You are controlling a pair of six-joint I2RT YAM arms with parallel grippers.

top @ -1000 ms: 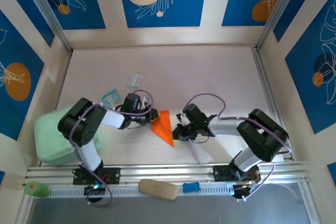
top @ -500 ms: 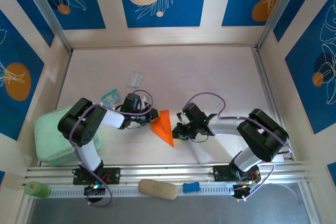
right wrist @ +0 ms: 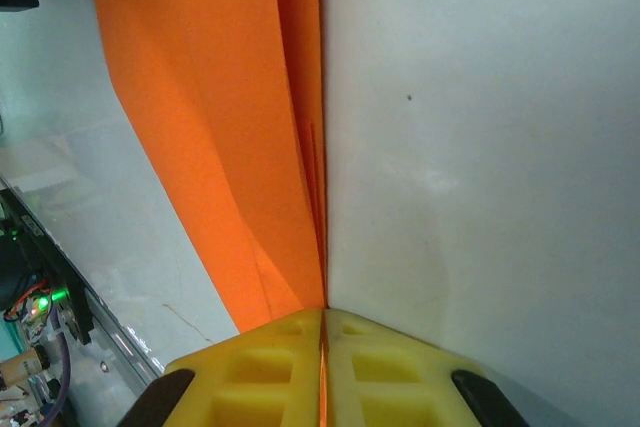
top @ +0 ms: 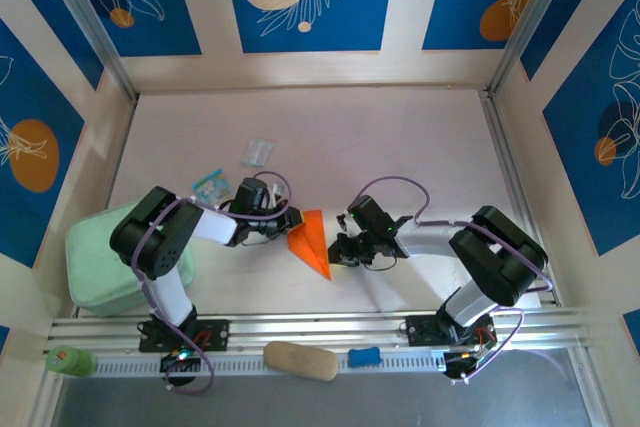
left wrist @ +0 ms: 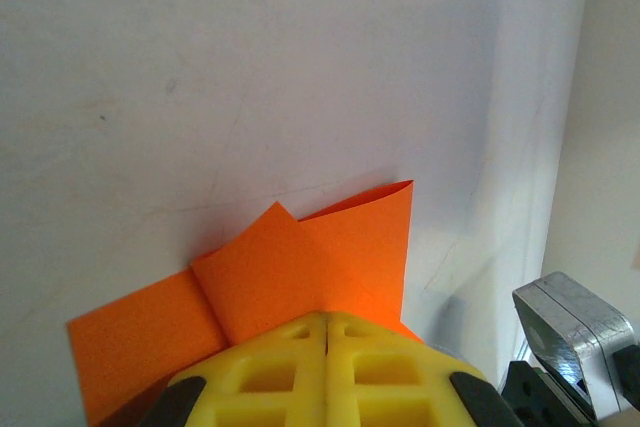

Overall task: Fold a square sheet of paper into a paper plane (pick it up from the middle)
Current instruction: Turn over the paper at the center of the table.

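The square sheet of paper [top: 312,241] lies mid-table as a folded orange shape, narrow and pointed toward the near edge. My left gripper [top: 291,224] is at its left edge. In the left wrist view the yellow fingers [left wrist: 327,319] are shut tight together over the layered orange flaps [left wrist: 300,267], and no paper shows in the seam. My right gripper [top: 336,250] meets the paper's right edge. In the right wrist view it [right wrist: 323,315] is shut on the long creased fold [right wrist: 220,127], with an orange sliver between the fingers.
A mint green pad [top: 100,257] sits at the left. A blue-and-white packet [top: 210,185] and a clear wrapper [top: 258,152] lie behind the left arm. On the near rail [top: 320,327] are a beige oblong [top: 300,361], a small blue piece [top: 365,356] and a green bottle [top: 68,359]. Walls enclose the table.
The right arm has edged slightly left toward the paper. The paper and the left arm have stayed in place.
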